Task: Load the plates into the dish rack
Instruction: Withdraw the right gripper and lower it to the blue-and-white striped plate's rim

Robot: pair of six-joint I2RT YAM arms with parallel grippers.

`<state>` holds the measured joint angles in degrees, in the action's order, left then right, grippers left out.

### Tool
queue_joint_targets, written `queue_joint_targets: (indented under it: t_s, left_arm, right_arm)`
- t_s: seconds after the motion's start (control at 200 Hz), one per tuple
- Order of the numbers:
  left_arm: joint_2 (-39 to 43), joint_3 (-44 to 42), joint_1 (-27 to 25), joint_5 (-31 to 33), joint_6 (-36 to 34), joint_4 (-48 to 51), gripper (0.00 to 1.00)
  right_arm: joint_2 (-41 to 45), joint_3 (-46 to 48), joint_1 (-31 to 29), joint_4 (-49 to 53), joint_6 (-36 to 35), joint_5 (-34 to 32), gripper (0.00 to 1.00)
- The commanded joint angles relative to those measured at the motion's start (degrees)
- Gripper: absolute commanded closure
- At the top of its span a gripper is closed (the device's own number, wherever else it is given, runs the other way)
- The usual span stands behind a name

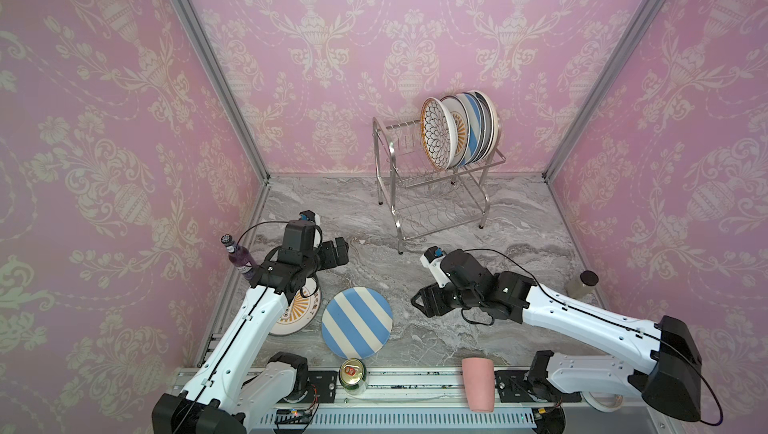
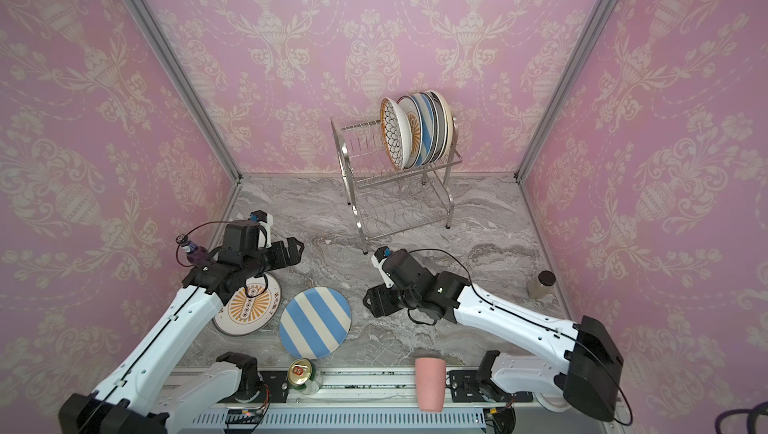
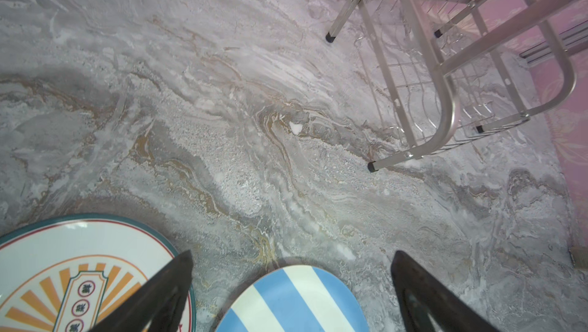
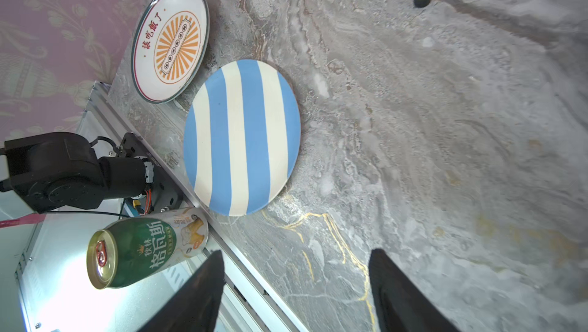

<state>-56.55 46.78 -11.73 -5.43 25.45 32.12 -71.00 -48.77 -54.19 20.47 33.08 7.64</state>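
Top views: rack (image 1: 436,189) far, centre-right, several plates (image 1: 457,132) upright on upper tier. Striped plate (image 1: 356,322) & sunburst plate (image 1: 297,315) flat on table (image 1: 498,328), near left, just beside each other.
L wrist: left gripper (image 3: 292,252) spread wide, empty, above those two.
R wrist: right gripper (image 4: 296,250) part open, empty, right of striped plate.

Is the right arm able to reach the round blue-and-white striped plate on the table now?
Probably yes: the open right pincer faces the round blue-and-white striped plate, and only bare grey marble table lies between them.
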Motion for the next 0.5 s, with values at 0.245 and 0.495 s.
queue_joint_targets:
  t_s: [0.245, 0.495]
  left_arm:
    - [0.41, -11.90, 0.45, -1.71, 7.39, -2.07, 0.01]
    - [0.74, -15.44, 0.44, -1.00, 8.41, -2.19, 0.01]
  right_arm:
    - [-15.13, 6.45, -3.79, -27.27, 9.59, 7.85, 0.32]
    - [-22.69, 7.70, -4.95, -35.72, 14.76, 9.70, 0.34]
